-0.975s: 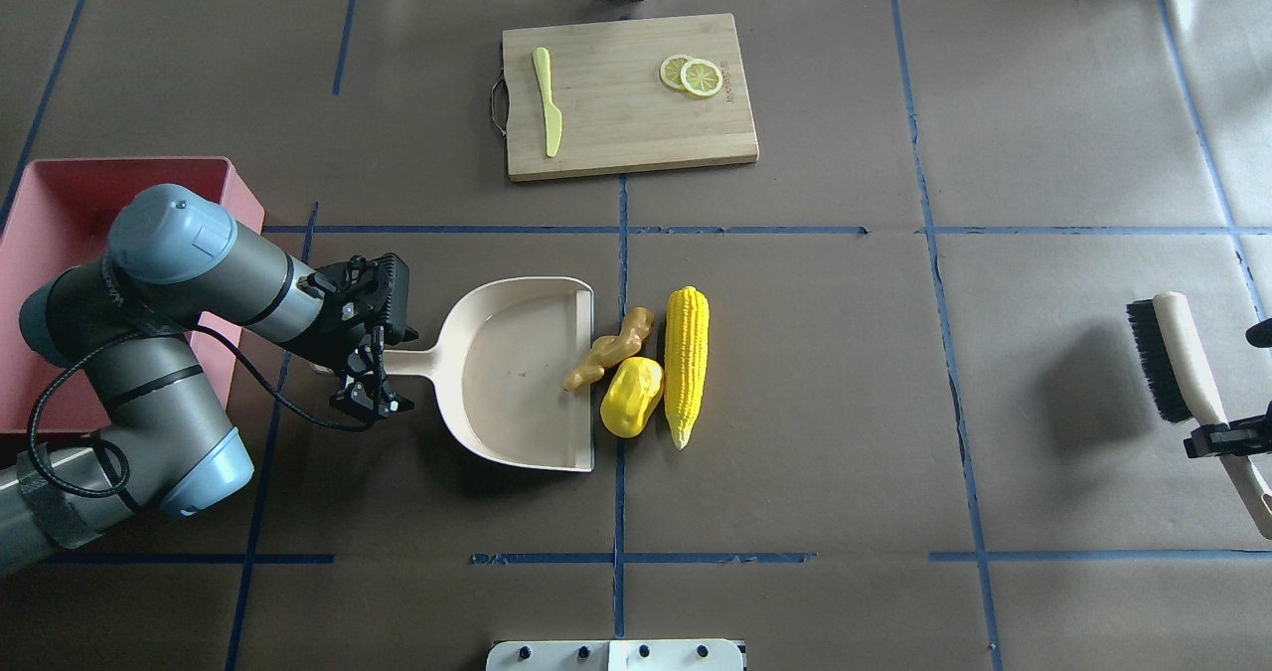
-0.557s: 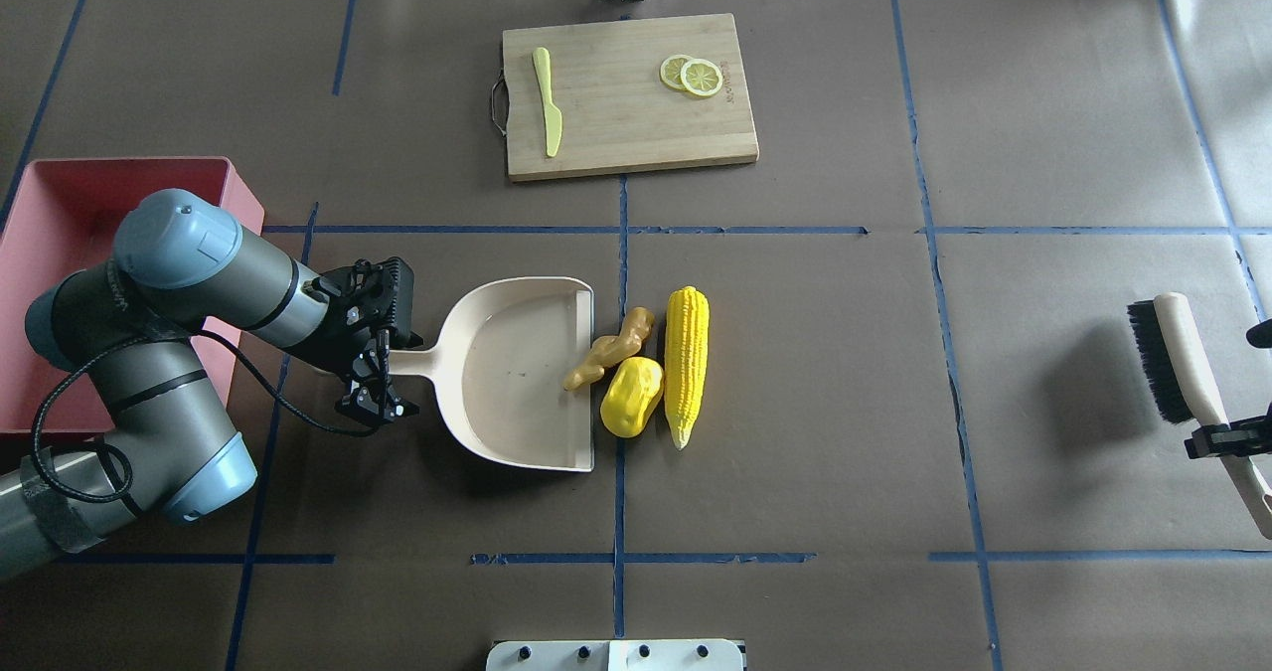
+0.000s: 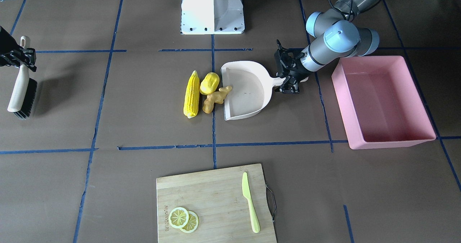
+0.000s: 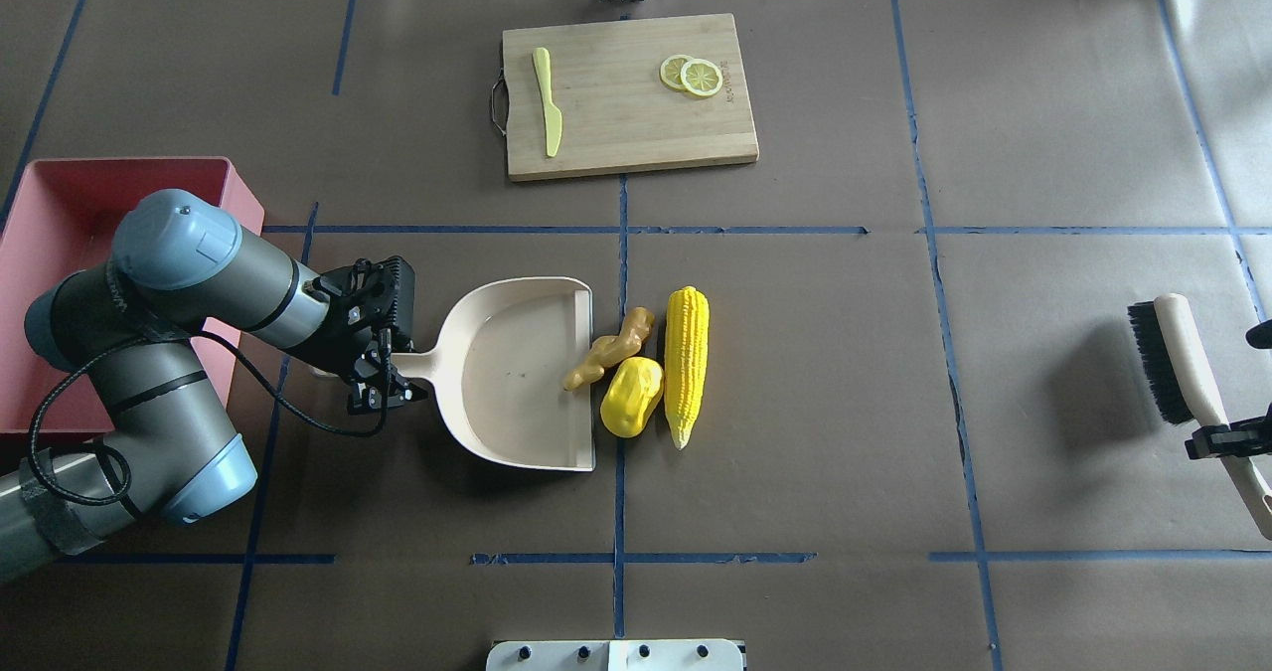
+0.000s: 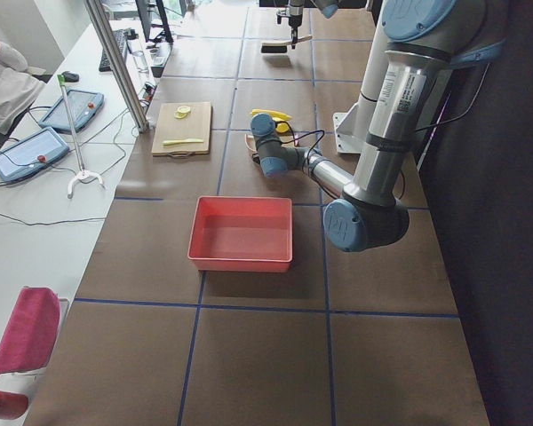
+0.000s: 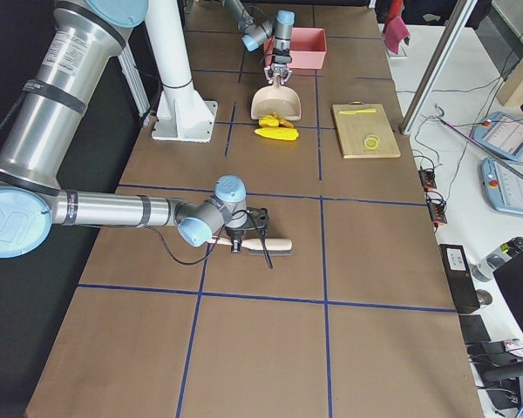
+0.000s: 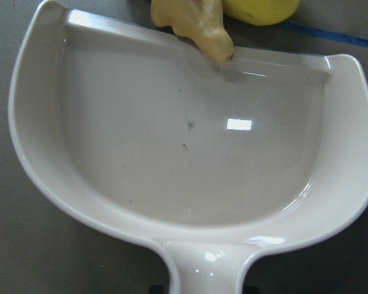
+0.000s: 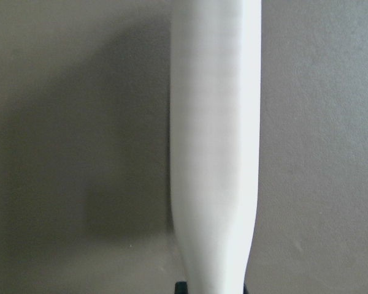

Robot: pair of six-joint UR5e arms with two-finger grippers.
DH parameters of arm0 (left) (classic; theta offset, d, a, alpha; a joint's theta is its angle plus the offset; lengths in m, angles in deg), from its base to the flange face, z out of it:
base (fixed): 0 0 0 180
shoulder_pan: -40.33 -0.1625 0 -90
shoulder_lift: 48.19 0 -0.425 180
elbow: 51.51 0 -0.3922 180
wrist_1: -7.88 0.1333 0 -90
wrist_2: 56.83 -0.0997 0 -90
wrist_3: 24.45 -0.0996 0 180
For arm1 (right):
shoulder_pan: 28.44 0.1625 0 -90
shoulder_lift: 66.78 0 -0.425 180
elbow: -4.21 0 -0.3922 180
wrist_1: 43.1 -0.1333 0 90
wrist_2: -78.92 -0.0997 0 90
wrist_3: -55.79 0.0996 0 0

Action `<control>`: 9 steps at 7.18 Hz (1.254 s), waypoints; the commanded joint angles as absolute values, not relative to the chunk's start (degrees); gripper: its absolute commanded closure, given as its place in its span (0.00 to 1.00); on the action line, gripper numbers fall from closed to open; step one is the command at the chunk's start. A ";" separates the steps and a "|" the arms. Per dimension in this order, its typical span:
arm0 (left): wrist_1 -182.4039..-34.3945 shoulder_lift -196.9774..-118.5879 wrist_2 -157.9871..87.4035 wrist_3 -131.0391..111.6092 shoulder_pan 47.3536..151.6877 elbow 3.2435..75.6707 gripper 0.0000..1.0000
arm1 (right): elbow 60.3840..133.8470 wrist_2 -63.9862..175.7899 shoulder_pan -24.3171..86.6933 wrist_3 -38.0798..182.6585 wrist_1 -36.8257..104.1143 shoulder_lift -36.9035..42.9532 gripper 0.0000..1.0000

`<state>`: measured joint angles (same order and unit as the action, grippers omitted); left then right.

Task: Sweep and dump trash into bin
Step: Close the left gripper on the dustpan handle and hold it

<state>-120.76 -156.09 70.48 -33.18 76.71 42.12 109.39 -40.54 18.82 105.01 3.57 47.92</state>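
Observation:
The trash lies mid-table: a corn cob (image 4: 686, 363), a rounded yellow fruit (image 4: 631, 396) and a ginger root (image 4: 606, 351) whose end rests over the front lip of the cream dustpan (image 4: 507, 373). My left gripper (image 4: 383, 371) is closing around the dustpan's handle, and the left wrist view shows the pan (image 7: 184, 141) with the ginger root (image 7: 196, 24) at its mouth. The pink bin (image 4: 60, 224) stands behind my left arm, apart from the pan. At the far right my right gripper (image 4: 1224, 439) is shut on a brush (image 4: 1178, 353) held above the table.
A wooden cutting board (image 4: 636, 94) at the table's far side carries a light-green knife (image 4: 547, 114) and lemon slices (image 4: 693, 75). The robot's white base (image 3: 212, 9) stands at the near edge. Blue tape lines cross the brown table cover.
My left gripper's fingers have drawn closer together around the dustpan handle. The dustpan, the trash and my right arm with the brush have not moved.

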 commanded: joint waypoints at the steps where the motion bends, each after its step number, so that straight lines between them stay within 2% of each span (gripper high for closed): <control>1: -120.62 -156.29 70.53 -33.15 76.71 42.18 0.74 | 109.33 -40.52 18.84 105.01 3.57 47.91 1.00; 4: -120.44 -156.64 70.53 -33.23 76.71 42.18 0.79 | 108.98 -40.52 18.84 105.01 3.48 47.91 1.00; 7: -120.00 -156.12 70.44 -33.76 76.97 42.18 0.92 | 108.89 -40.52 18.84 105.01 3.48 47.91 1.00; 9: -119.74 -156.03 70.44 -33.85 76.97 42.27 0.96 | 108.80 -40.52 18.84 105.01 3.48 47.91 1.00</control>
